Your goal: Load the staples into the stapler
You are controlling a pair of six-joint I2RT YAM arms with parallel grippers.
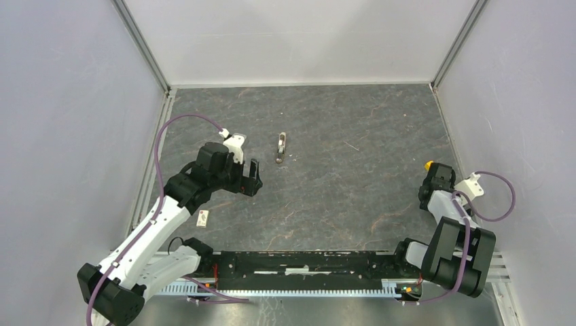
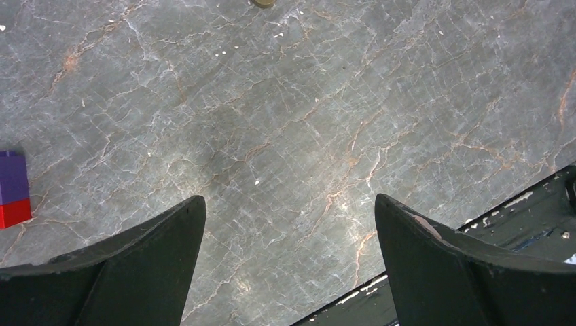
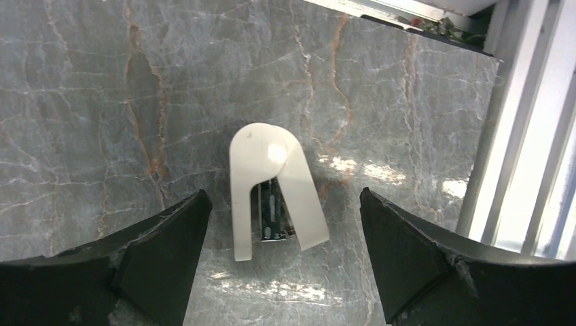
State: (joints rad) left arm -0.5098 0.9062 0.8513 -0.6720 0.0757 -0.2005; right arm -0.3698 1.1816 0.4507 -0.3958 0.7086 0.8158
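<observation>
Right gripper [image 3: 282, 192], jaws spread, hangs above white stapler [image 3: 253, 159], its magazine [image 3: 272, 216] exposed

No legible text, brand, number or sign is recorded in any view; red-and-dark print is seen on the small white staples box [image 1: 202, 218], on the table behind the left claw [image 1: 253, 178], but it is too small to be read; a purple-and-red object [image 2: 13, 189] is cut by the frame edge left of that claw, lettering not made out; the white stapler [image 3: 261, 153], between the right claw [image 3: 282, 193] fingers, shows no readable mark.
</observation>
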